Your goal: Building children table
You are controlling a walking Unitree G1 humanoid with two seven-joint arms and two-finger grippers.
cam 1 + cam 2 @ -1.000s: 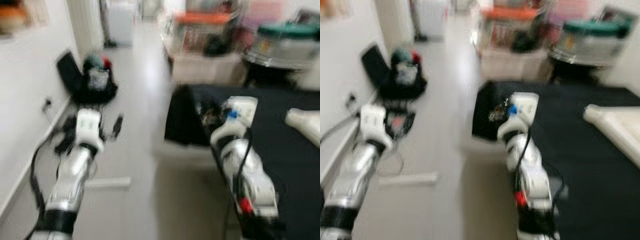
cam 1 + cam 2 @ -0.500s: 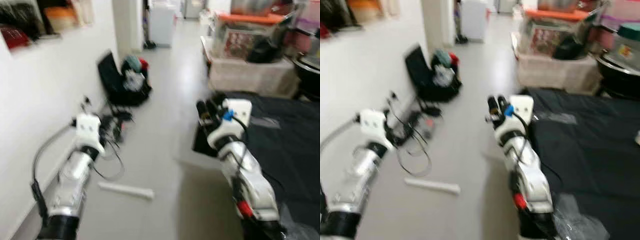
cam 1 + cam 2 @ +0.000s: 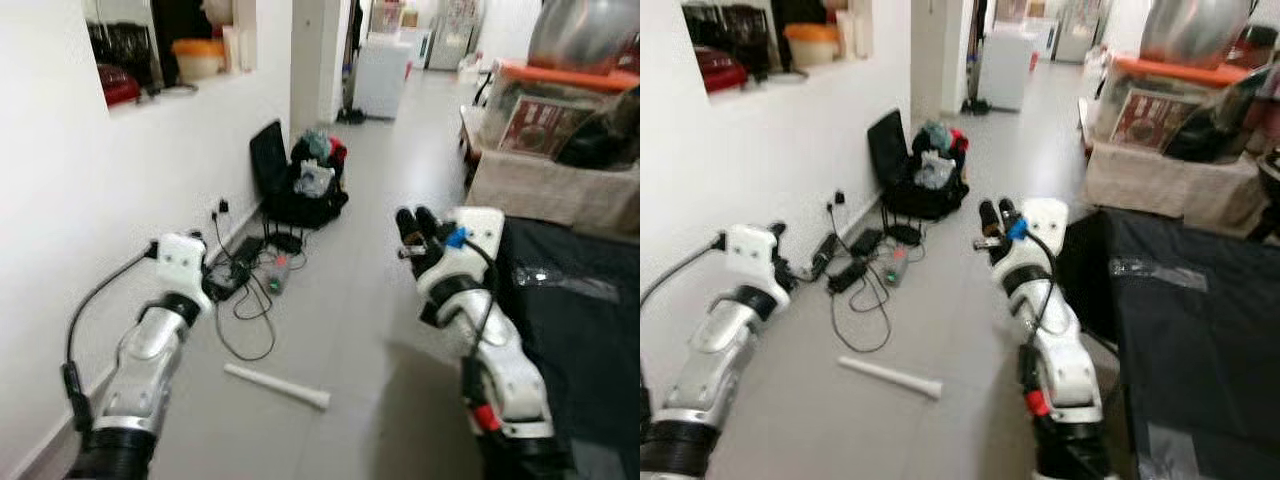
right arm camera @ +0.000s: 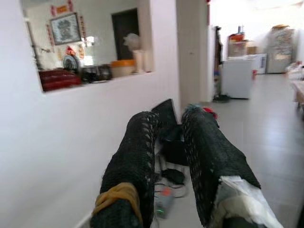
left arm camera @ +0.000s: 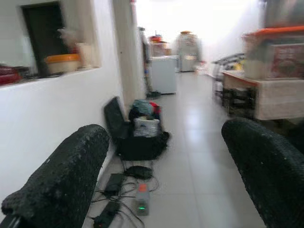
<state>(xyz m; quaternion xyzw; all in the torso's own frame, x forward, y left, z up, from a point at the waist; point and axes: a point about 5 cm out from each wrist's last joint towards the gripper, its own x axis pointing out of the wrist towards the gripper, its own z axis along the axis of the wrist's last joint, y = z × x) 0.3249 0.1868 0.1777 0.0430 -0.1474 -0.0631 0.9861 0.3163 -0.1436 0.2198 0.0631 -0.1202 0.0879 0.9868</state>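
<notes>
Your left pincer [image 5: 161, 190] gaped wide, empty; your right pincer [image 3: 416, 222] stood nearly shut. A white tube [image 3: 277, 386] lay on the floor [image 3: 370, 300] between them, the corridor open beyond, the black tabletop [image 3: 1200, 330] edging right.

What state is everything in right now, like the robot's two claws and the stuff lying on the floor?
left gripper: open, fingers wide apart, empty.
right gripper: nearly closed, narrow gap, holding nothing.
white table leg: lying flat on the floor.
black suitcase: open, lid against the wall, clothes piled inside.
power strip: on the floor, cables tangled around it.
</notes>
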